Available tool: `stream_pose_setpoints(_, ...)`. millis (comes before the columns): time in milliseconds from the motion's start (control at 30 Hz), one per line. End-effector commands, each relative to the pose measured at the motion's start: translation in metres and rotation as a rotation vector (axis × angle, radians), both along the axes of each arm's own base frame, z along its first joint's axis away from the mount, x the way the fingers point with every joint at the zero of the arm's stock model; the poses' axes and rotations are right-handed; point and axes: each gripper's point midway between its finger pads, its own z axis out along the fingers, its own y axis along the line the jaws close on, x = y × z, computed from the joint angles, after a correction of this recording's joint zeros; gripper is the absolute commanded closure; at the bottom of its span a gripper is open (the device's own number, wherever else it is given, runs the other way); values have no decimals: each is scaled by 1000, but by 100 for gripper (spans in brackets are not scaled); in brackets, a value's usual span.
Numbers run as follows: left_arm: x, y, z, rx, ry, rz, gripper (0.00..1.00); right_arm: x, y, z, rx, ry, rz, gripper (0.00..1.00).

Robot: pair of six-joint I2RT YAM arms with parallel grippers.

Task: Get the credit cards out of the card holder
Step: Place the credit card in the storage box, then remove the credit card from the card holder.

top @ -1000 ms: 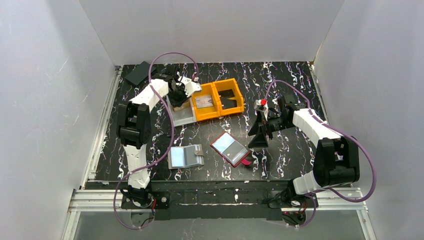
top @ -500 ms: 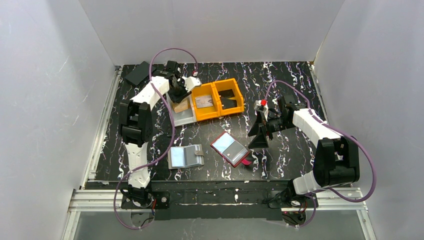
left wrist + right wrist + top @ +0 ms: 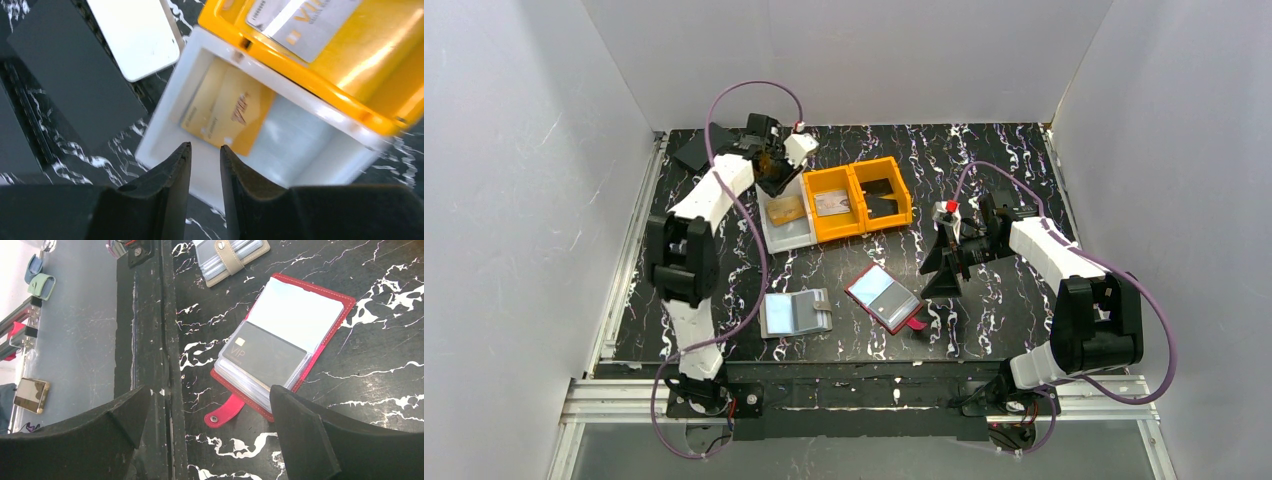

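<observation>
Plastic, likely stiff and slick: pinch the black card [image 3: 265,360] by its edge with your wide-spread right gripper [image 3: 210,390].

One legible word
I read "VIP" on the black card [image 3: 264,360] inside the red card holder [image 3: 345,305]; print on the gold card [image 3: 227,112] is blurred.

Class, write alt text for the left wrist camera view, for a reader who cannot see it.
A gold card lies in a white tray just beyond the left gripper, whose jaws stand slightly apart, holding nothing. Beside the tray, a yellow bin holds a silver card.
</observation>
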Motion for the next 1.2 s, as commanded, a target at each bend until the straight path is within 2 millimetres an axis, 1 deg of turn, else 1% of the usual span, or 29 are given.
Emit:
stream_pose_setpoints(0, -25, -15, 107, -266, -220, 139, 73, 5, -1, 10, 12, -45, 3, 2)
stream_pose_setpoints(67, -46, -18, 128, -384, -250, 206, 72, 7, -3, 10, 7, -62, -2, 2)
stream_pose_setpoints(100, -60, -19, 136, -448, -255, 236, 70, 8, -5, 10, 1, -72, -6, 2)
stream_pose_setpoints(133, -73, -18, 144, -504, -261, 274, 67, 8, -7, 11, -6, -84, -9, 2)
stream_pose_setpoints(167, -87, -16, 146, -549, -258, 316, 61, 10, -9, 11, -15, -99, -14, 2)
stream_pose_setpoints(233, -117, -11, 153, -652, -261, 399, 44, 12, -13, 11, -26, -129, -23, 2)
stream_pose_setpoints(267, -132, -9, 150, -702, -252, 439, 34, 13, -15, 12, -30, -143, -29, 2)
stream_pose_setpoints(300, -147, -9, 152, -768, -249, 467, 22, 15, -17, 13, -33, -162, -37, 2)
stream_pose_setpoints(333, -163, -10, 142, -805, -226, 481, 11, 16, -19, 13, -38, -176, -44, 2)
stream_pose_setpoints(367, -180, -10, 148, -862, -238, 477, 3, 17, -21, 13, -42, -189, -53, 2)
stream_pose_setpoints(500, -226, -19, 149, -1036, -169, 488, 2, 24, -32, 15, -53, -224, -100, 2)
stream_pose_setpoints(600, -259, -36, 146, -1147, -40, 446, 2, 26, -39, 18, -43, -241, -125, 2)
stream_pose_setpoints(633, -268, -41, 145, -1180, 9, 432, 2, 29, -44, 18, -45, -241, -147, 2)
stream_pose_setpoints(700, -283, -52, 141, -1240, 110, 413, 2, 29, -48, 16, -57, -246, -159, 2)
stream_pose_setpoints(767, -294, -59, 132, -1279, 224, 431, 2, 26, -50, 13, -71, -248, -160, 2)
stream_pose_setpoints(833, -304, -64, 123, -1289, 298, 433, 2, 23, -51, 13, -86, -264, -163, 2)
stream_pose_setpoints(1000, -321, -71, 102, -1284, 341, 438, 2, 19, -54, 11, -108, -305, -203, 2)
stream_pose_setpoints(1033, -324, -74, 98, -1271, 350, 432, 2, 18, -54, 7, -111, -311, -215, 2)
stream_pose_setpoints(1100, -329, -79, 87, -1226, 352, 436, 2, 22, -57, 4, -125, -348, -243, 2)
stream_pose_setpoints(1167, -336, -88, 77, -1172, 355, 413, 2, 22, -59, 2, -133, -363, -260, 2)
